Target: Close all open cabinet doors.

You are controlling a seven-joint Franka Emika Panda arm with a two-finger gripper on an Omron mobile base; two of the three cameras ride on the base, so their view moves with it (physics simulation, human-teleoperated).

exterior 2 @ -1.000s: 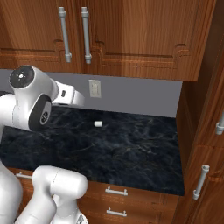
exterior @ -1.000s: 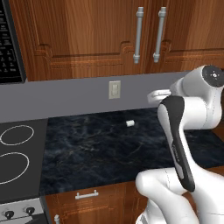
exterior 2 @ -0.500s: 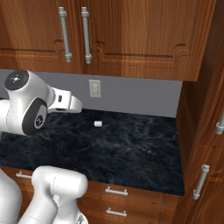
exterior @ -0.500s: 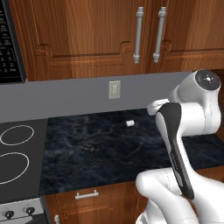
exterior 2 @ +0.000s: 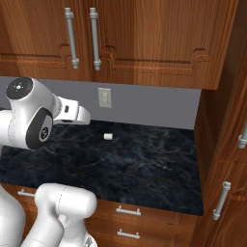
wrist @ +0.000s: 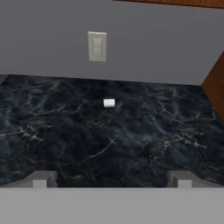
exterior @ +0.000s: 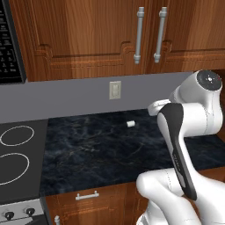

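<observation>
1. The end effector (wrist: 112,179) hangs above the dark marbled desk (wrist: 131,144), facing the grey back wall. Its two finger tips (wrist: 40,179) stand wide apart at the bottom of the hand view, with nothing between them and nothing touched.
2. On the desk ahead of the end effector lies a small white object (wrist: 109,103), well apart from the tips; it is too small to tell what it is.
3. Above that object, on the grey wall, sits a pale wall switch plate (wrist: 97,46).
4. The cabinet doors (exterior: 132,30) hang above the switch plate and well above the end effector. Two grey bar handles (exterior 2: 82,37) stand side by side where the middle doors meet, and the faces lie flush, so these doors look closed.
5. Right of the switch plate, a tall reddish-brown cabinet side (exterior 2: 219,144) bounds the desk, with bar handles (exterior 2: 219,200) on its front.
6. Left of the switch plate lie a black stovetop (exterior: 15,154) and the edge of a dark microwave (exterior: 9,44).
</observation>
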